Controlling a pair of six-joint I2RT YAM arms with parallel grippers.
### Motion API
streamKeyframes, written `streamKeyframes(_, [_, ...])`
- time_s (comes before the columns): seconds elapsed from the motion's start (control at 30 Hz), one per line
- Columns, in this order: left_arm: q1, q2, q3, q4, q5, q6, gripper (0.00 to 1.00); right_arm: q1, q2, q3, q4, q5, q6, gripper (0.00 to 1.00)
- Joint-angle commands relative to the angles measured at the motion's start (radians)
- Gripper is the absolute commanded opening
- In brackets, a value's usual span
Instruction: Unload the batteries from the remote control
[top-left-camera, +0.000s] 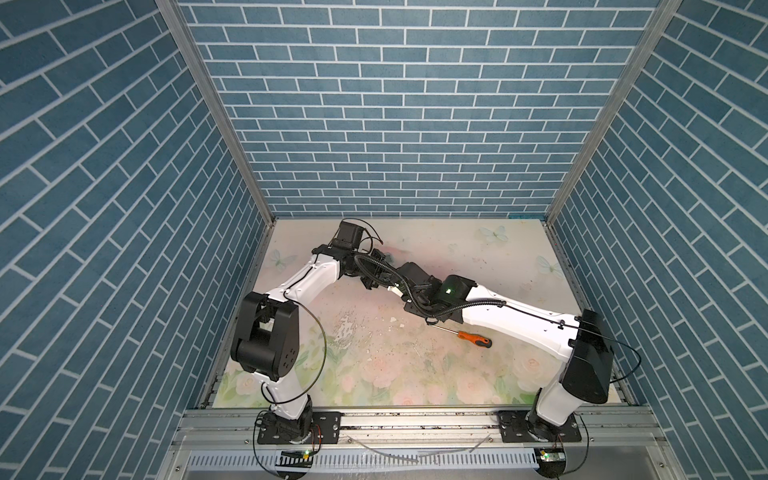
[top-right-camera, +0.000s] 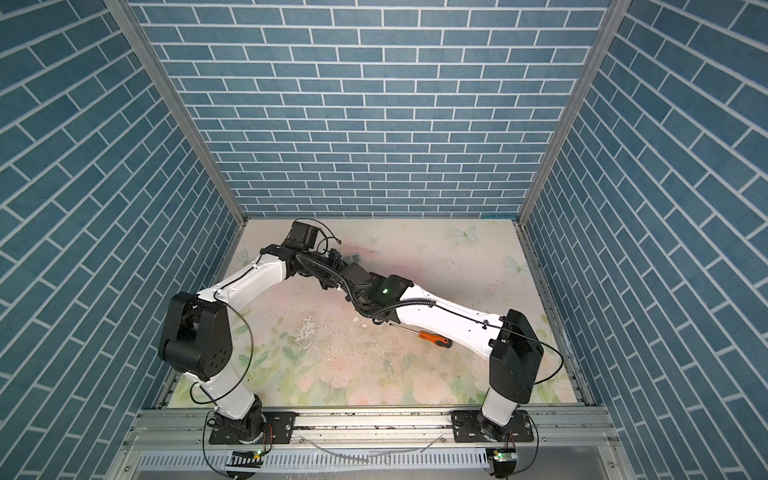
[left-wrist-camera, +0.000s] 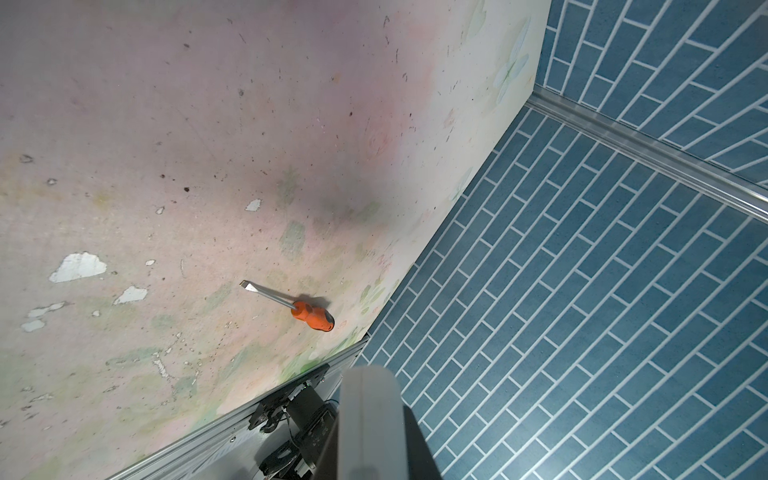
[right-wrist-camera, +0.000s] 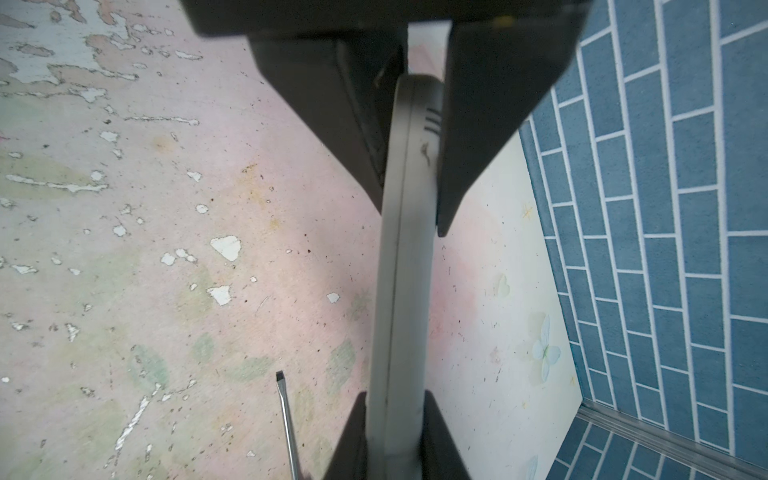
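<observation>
Worn flowered table (top-left-camera: 374, 374) below, and both arms meet above its far middle. The grey remote (right-wrist-camera: 405, 291) hangs in the air between them. The left gripper (right-wrist-camera: 410, 220) clamps one end, the right gripper (right-wrist-camera: 395, 395) the other. The batteries are hidden from view. A screwdriver (top-left-camera: 473, 338) lies beside the right arm.

A robot test cell in a lab — blue brick-pattern wall panels (top-left-camera: 395, 104) set in bare aluminium frame posts (top-left-camera: 219, 116), and white-and-black robot arms (top-left-camera: 307, 274) bolted to an aluminium rail (top-left-camera: 415, 424) along the near edge of the worn, chipped floral-print tabletop (top-left-camera: 374, 374).
</observation>
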Motion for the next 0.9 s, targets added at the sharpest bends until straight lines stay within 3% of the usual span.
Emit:
streamKeyframes(0.0, [-0.008, -0.006, 0.013, 0.047, -0.009, 0.131, 0.00, -0.004, 0.004, 0.042, 0.027, 0.006, -0.023, 0.16])
streamKeyframes(0.13, [-0.008, -0.005, 0.010, 0.071, -0.014, 0.128, 0.00, -0.004, -0.025, 0.026, 0.034, -0.021, -0.003, 0.44])
streamKeyframes(0.3, [-0.008, -0.002, -0.014, 0.138, -0.013, 0.098, 0.00, -0.003, -0.074, -0.007, 0.055, -0.028, 0.005, 0.61])
streamKeyframes(0.6, [-0.008, -0.014, -0.074, 0.247, -0.022, 0.066, 0.00, -0.009, -0.132, -0.035, 0.050, -0.077, 0.075, 0.68])
streamKeyframes(0.87, [-0.005, -0.053, -0.191, 0.518, -0.149, 0.064, 0.00, -0.120, -0.279, -0.091, 0.044, -0.381, 0.386, 0.67])
